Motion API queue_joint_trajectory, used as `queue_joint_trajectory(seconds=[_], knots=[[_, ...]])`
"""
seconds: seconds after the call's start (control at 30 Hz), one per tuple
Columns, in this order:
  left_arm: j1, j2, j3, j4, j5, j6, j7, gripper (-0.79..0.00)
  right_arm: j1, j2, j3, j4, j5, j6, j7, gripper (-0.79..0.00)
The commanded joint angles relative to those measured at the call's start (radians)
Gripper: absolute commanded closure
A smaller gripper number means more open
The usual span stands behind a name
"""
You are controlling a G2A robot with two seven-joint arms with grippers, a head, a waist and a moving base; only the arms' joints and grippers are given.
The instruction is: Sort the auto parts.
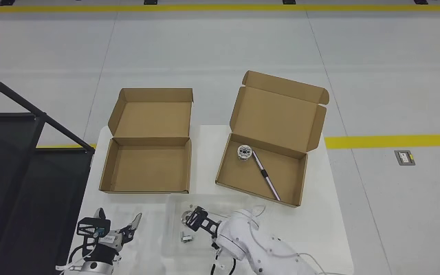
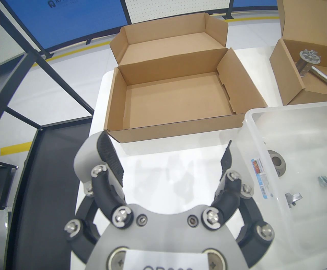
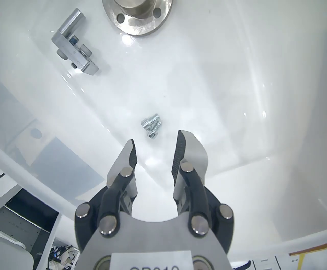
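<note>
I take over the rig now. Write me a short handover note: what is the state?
The left gripper is open over the table beside the clear bin. The right gripper is open inside the bin, above two screws.
A flange and a bracket also lie there.
Done: a round part and a rod are in the right box.
The left box has none yet.
To do: the bin parts.

Two boxes (image 1: 146,165) (image 1: 292,172), one bin (image 2: 286,107), two bolts (image 3: 151,125), one flange (image 3: 138,15).

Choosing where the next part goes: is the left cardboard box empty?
Empty: the left cardboard box has a bare floor in the top and left wrist views.
</note>
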Motion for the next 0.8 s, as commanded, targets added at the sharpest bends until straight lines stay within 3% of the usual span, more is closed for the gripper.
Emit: queue_joint_trajectory(seconds=[0.0, 0.37, 0.63, 0.77], knots=[[0.0, 0.0, 0.0, 0.0, 0.0, 0.0, 0.0, -0.785, 0.007, -0.006, -0.003, 0.021, 0.006, 0.0, -0.003, -0.326], [0.0, 0.0, 0.0, 0.0, 0.0, 0.0, 0.0, -0.785, 0.051, -0.045, -0.027, 0.137, 0.04, -0.01, -0.006, -0.296], [0.0, 0.0, 0.0, 0.0, 0.0, 0.0, 0.0, -0.785, 0.069, -0.065, -0.034, 0.181, 0.027, 0.008, -0.005, -0.166], [0.0, 0.0, 0.0, 0.0, 0.0, 0.0, 0.0, -0.785, 0.071, -0.072, -0.032, 0.19, 0.02, 0.015, -0.007, -0.065]])
